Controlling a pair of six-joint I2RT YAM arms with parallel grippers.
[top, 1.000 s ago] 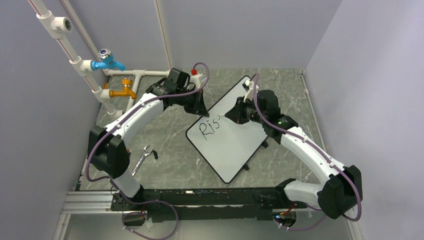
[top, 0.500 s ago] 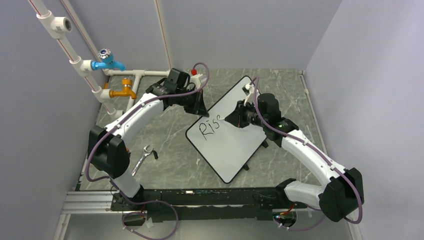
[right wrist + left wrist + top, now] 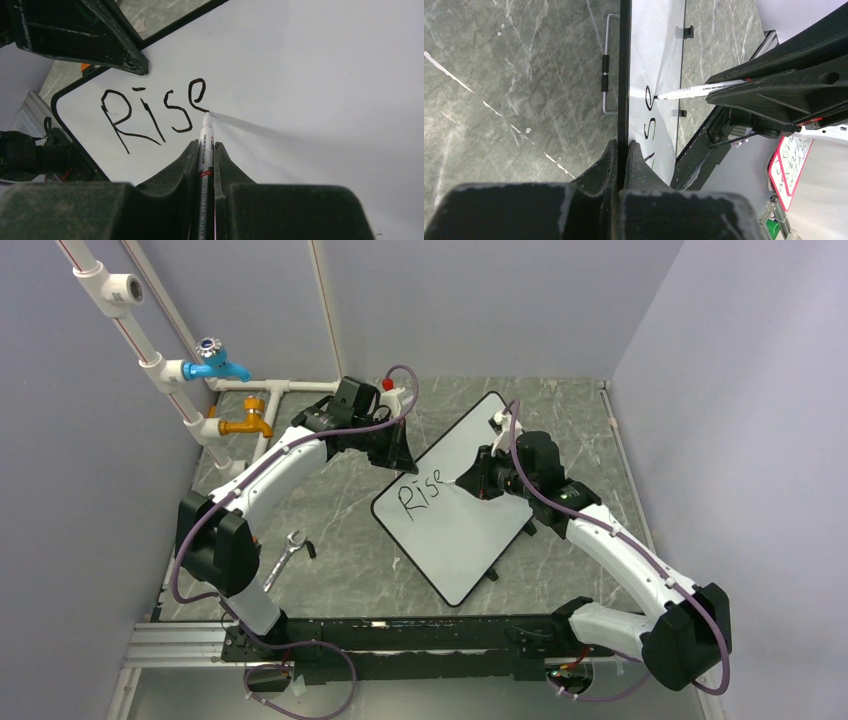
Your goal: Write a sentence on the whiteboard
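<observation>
The whiteboard (image 3: 470, 535) lies slanted on the marble table. My left gripper (image 3: 403, 468) is shut on its black rim (image 3: 625, 75) near a far-left corner, one finger on each side of the edge. My right gripper (image 3: 472, 480) is shut on a white marker (image 3: 206, 134). The marker's tip touches the board at the tail of the "e". As the sentence, black letters on the board read "Rise" (image 3: 150, 112). In the left wrist view the marker (image 3: 704, 89) comes in from the right, beside the "e" (image 3: 649, 93).
A wrench (image 3: 285, 552) lies on the table left of the board. White pipes with a blue tap (image 3: 215, 362) and a yellow tap (image 3: 245, 425) stand at the far left. A white fitting with a red knob beside it is on the left gripper. Walls close in on three sides.
My right gripper has slid to the right along the board with the marker, and an "e" now follows "Ris". The left arm and the board have not moved.
</observation>
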